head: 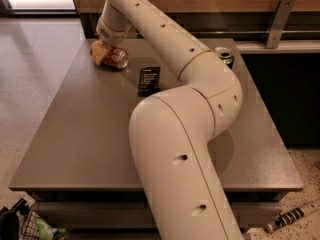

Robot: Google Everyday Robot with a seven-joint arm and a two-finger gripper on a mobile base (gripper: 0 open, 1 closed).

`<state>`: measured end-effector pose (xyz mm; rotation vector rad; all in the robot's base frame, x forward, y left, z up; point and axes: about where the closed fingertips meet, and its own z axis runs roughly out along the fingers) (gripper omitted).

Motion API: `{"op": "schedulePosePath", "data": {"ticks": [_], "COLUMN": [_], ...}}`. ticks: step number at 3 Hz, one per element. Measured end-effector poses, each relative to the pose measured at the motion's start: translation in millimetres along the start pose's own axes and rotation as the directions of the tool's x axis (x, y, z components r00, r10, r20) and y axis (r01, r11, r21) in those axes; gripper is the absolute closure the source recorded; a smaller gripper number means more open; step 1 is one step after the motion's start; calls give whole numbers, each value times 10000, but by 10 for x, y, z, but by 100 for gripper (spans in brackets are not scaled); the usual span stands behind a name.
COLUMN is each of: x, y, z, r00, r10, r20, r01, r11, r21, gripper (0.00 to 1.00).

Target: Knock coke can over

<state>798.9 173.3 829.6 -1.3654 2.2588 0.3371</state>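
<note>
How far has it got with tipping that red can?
Done, it seems: the coke can lies on its side at the far left corner of the table, silver end pointing right. In hand: the tool sits right against the can. Left: probably only drawing the arm away. The green can stands upright, apart.

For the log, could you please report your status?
Gripper at far-left corner of table, beside coke can. Can lying on its side. Black packet nearby, apart.
</note>
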Motion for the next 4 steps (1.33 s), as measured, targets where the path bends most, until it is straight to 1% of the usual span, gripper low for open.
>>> {"op": "schedulePosePath", "data": {"ticks": [1,3,4], "x": [-8,-7,-3], "y": [8,19,28], "z": [10,44,74], "r00": [10000,10000,10000], "r10": [-6,-12,-18], "r20": [-25,-62,-89], "r01": [6,12,17], "r11": [10000,10000,10000], "r21": [-27,-65,-93], "gripper": [54,7,0]}}
